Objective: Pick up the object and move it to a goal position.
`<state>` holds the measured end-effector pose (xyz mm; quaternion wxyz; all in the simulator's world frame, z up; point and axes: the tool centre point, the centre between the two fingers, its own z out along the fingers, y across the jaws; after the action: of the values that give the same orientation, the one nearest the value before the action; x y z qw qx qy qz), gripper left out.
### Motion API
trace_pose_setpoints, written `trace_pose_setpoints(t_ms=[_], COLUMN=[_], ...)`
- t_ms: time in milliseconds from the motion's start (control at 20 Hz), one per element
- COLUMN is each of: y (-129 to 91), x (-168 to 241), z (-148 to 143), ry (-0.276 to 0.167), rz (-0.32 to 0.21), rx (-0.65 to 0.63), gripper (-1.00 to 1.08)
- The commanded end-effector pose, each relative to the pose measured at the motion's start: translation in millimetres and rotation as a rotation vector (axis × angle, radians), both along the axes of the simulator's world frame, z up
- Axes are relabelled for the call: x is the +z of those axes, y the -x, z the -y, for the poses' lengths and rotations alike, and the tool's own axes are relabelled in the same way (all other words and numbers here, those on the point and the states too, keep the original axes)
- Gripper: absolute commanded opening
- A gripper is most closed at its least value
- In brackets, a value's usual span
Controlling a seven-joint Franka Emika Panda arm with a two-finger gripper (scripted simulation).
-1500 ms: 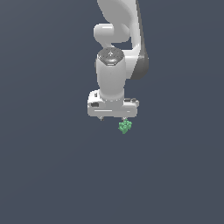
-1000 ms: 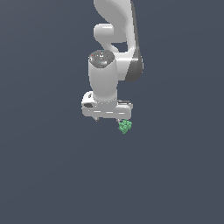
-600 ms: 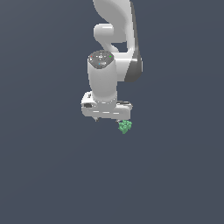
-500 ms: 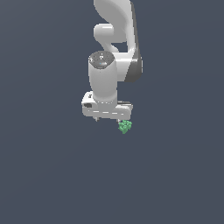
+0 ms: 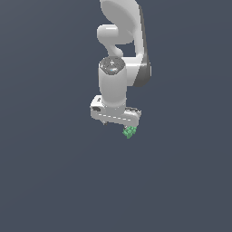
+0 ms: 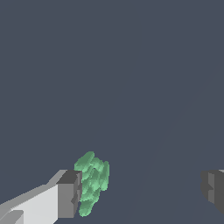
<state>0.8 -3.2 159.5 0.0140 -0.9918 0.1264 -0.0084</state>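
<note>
The object is a tiny bright green lumpy cluster. In the exterior view it sits just under the end of my gripper that is toward the exterior view's right. In the wrist view the object lies between my two fingers, close against the inner face of one finger. The other finger is far from it. My gripper is open wide and holds nothing. I cannot tell whether the near finger touches the object.
The white arm rises above the hand. Everything around it is a plain dark grey surface with no other objects or edges in view.
The hand and wrist shifted slightly, first toward the exterior view's left, then back toward its right. The green object has stayed in the same place.
</note>
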Motion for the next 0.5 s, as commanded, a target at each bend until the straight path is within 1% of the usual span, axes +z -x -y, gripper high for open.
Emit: trace_pose_setpoints(t_ms=[0, 450], y=[3, 16], x=[-5, -25], z=[-6, -33], ry=[0.000, 0.004], rz=[-0.003, -0.014], rx=[-0.042, -0.230], gripper=[1.00, 1.00])
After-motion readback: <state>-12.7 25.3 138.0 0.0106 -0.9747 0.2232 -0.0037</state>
